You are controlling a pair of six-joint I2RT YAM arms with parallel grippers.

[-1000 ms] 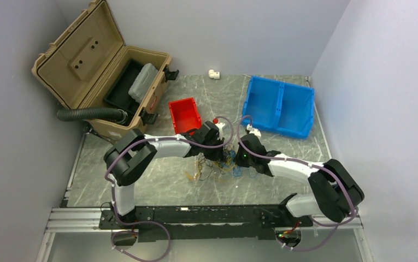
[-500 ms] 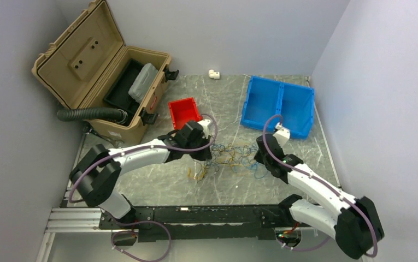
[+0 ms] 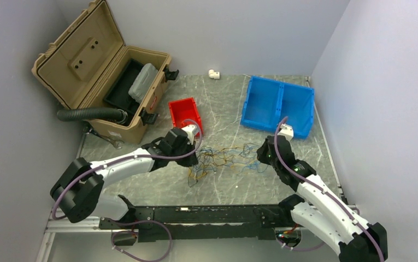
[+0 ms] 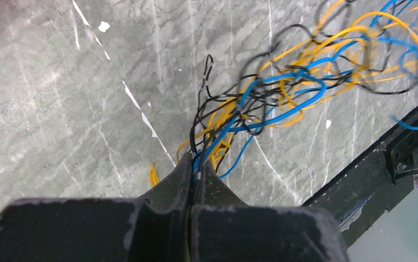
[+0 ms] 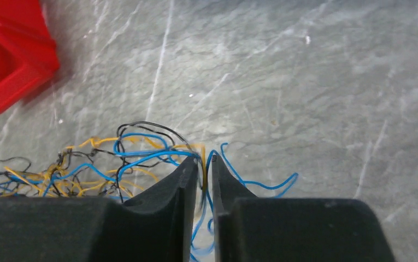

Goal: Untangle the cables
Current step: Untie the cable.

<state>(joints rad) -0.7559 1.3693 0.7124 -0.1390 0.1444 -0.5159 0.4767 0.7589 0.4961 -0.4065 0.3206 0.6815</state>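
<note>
Left wrist view: left gripper [image 4: 194, 166] clamped tight on black, blue and yellow cables [image 4: 283, 93]. Right gripper [image 5: 205, 164] closed to a slit, yellow strand loose between its fingers. Tangle spans the grey marbled table [image 3: 157, 183] between them; red bin [image 3: 183, 113] beyond

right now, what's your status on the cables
Left pincer shut on the cables, right pincer open a slit around them. Tangle strung between them. Red bin stands apart.

Pale lavender-grey walls [image 3: 223, 33] close the scene at 9, 12 and 3 o'clock under soft, even light. A grey, white-veined marble-patterned surface [image 3: 141, 188] fills the middle. An aluminium rail [image 3: 70, 219] borders its 6 o'clock edge.
</note>
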